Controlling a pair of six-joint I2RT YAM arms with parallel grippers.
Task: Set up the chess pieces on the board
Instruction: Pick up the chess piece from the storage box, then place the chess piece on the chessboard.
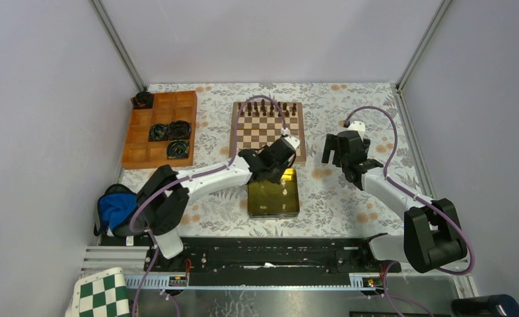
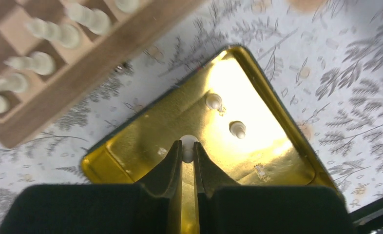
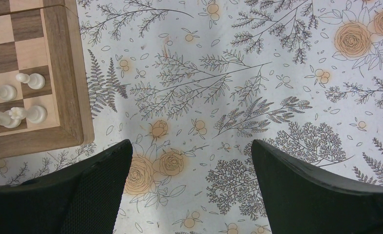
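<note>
My left jaws pinch narrow on one small cream-white chess piece (image 2: pixel 188 142) above the gold metal tin (image 2: pixel 258 156) off the square wooden chessboard's (image 2: pixel 92 68) near edge, a pickup grip. Right jaws wide, empty, parked aside, probably for clearance.

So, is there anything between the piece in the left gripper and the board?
Only the gold tin's wall: it lies between the white piece pinched by the left gripper and the board. Lifting it over should suffice. The two loose pieces in the tin sit aside.

Overhead view, downward wrist close-ups, board (image 1: pixel 260 135) shared
</note>
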